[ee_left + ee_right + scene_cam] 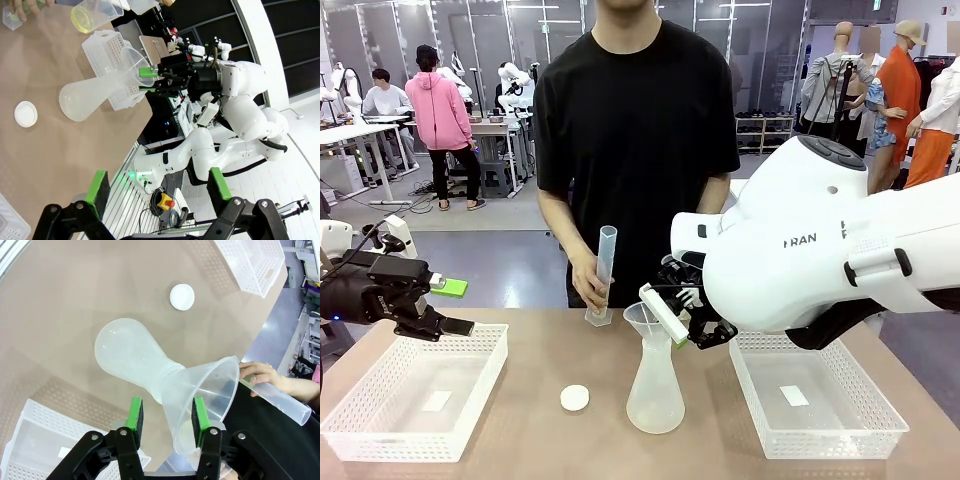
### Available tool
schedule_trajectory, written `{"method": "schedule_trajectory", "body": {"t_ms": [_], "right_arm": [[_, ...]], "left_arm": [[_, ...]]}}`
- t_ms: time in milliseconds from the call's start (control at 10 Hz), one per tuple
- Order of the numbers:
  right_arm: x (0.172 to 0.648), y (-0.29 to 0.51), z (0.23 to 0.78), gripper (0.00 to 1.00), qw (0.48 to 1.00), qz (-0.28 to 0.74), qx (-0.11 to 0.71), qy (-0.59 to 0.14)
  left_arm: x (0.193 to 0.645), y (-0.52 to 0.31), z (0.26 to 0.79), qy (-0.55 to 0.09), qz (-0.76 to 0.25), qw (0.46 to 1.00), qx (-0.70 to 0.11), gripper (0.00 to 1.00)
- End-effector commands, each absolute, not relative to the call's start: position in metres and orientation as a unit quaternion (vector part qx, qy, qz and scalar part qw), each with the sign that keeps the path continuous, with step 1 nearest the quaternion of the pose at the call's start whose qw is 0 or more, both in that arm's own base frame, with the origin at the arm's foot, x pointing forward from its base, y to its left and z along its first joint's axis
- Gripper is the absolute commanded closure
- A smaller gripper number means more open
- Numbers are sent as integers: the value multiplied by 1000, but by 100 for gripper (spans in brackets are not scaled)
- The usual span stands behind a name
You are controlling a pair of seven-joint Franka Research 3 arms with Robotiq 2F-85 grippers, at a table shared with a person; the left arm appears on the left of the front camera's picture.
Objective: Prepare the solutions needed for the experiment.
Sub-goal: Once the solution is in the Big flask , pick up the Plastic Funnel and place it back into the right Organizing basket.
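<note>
Flask [654, 395] stands nearest on the surface [540, 350], funnel [215, 385] in its neck, white cap [575, 397] beside it. My R fingers [146, 73] sit half-closed astride the funnel: one pad on its wall, gap at the other, so can't tell if clamped. My L fingers [448, 290] hang wide apart over the L basket [490, 390]. Yellow soln [82, 19] is in a clear cup [97, 11] past the funnel, apart from R fingers, well apart from L. Farther, person's hand [588, 285] holds a cylinder [606, 260] upright.

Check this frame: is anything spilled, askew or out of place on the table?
Nothing stands out. The funnel sits in the neck of the flask, with the right gripper at its rim. The white cap lies loose beside the flask, and the table shows no spill.
</note>
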State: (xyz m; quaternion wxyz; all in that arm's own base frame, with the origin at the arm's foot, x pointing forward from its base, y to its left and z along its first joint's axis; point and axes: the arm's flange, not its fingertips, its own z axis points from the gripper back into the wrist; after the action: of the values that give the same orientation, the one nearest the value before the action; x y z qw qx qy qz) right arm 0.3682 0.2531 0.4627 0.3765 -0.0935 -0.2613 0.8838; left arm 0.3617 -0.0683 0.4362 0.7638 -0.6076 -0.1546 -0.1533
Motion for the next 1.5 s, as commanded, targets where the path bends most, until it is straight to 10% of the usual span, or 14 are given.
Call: {"method": "schedule_trajectory", "body": {"t_ms": [0, 1000, 1400], "right_arm": [[367, 253, 463, 50, 376, 883, -94, -264], [315, 258, 535, 49, 361, 875, -152, -286], [303, 180, 590, 49, 549, 778, -92, -291]], "left_arm": [[360, -68, 435, -157, -164, 760, -609, 0], [360, -68, 435, -157, -164, 760, -609, 0], [360, -68, 435, -157, -164, 760, -609, 0]]}}
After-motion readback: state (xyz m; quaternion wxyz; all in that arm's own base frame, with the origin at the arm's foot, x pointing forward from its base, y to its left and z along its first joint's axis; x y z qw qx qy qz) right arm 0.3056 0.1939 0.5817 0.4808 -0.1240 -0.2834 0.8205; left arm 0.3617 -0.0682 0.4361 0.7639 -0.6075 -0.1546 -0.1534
